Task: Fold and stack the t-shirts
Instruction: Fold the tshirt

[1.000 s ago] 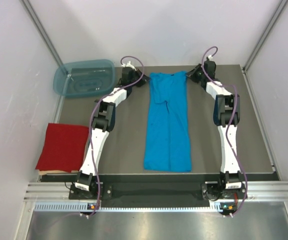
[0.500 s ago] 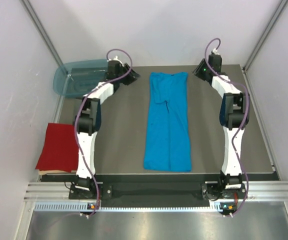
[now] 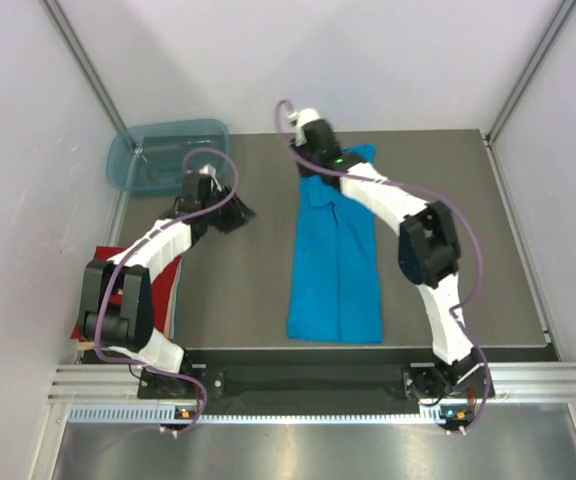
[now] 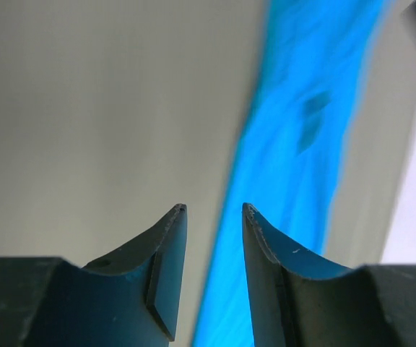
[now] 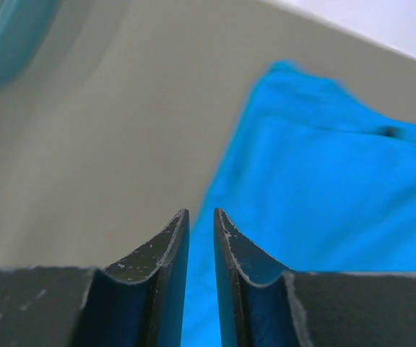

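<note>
1. Step in hand, as I judge it: the blue shirt (image 3: 336, 270) is already folded lengthwise into a narrow strip, so the crosswise fold is due; neither arm has hold of cloth
2. The blue shirt lies flat down the middle of the table (image 3: 468, 230), running from 12 o'clock to 6 o'clock. Its near end is square, its far end a little narrower, with a seam down the centre and a small wrinkle toward the far end
3. The red shirt (image 3: 165, 290) is a flat folded rectangle at 8 o'clock, at the table's left edge, partly hidden under the left arm. It is well apart from the blue one
4. Left gripper (image 4: 212, 210): jaws parted with nothing between them. It hangs over bare table at about 10 o'clock, with the strip's long edge ahead of it
5. Right gripper (image 5: 201, 213): jaws only a slit apart, empty, reached across to 12 o'clock by the shirt's far left corner. Whether it touches the cloth I cannot tell
6. Next move, in my view: widen both jaws, pinch the two far corners at 12 o'clock, lift together and lay them toward 6 o'clock, edges matched. The folded blue shirt then goes onto the red one
7. The tub (image 3: 168, 155) sits at 10 o'clock, clear of both shirts
</note>
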{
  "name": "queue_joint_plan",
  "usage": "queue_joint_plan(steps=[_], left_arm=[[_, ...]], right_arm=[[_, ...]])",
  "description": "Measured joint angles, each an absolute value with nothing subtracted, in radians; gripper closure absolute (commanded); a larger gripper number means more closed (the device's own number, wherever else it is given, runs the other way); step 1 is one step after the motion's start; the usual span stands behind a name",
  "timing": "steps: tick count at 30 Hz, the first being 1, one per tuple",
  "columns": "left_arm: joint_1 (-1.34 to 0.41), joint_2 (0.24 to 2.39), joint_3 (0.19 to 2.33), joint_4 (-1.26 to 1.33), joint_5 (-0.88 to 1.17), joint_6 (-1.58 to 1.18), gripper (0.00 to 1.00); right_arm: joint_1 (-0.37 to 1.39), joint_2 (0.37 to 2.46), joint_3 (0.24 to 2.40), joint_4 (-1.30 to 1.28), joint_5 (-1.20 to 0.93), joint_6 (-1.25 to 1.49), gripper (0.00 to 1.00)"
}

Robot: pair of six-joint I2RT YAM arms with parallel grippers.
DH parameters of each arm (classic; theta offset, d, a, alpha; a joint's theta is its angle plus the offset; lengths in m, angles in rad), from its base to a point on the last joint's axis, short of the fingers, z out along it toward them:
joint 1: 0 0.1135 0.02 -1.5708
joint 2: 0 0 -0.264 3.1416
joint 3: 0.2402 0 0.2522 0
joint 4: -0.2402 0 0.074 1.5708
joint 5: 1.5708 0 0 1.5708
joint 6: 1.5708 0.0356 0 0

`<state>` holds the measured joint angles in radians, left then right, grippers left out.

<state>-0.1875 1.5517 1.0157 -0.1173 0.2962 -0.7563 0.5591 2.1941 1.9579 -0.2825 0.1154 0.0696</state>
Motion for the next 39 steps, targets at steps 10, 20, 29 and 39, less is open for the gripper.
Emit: queue_joint_plan(steps=[10,20,29,39], left_arm=[[-0.176,1.488,0.847,-0.195,0.348,-0.754,0.57],[-0.175,1.429,0.853,-0.195,0.358,-0.731,0.57],[-0.172,1.43,0.853,-0.191,0.39,-0.735,0.56],[-0.172,1.443,0.853,-0.186,0.409,-0.736,0.57]], right_arm=[[0.664,2.401,2.034,-0.397,0.292,-0.16,0.8],[0.661,2.402,2.016,-0.392,0.358,-0.262,0.78],[0.664,2.402,2.014,-0.395,0.357,-0.278,0.79],[0.667,2.402,1.961,-0.405,0.356,-0.278,0.79]])
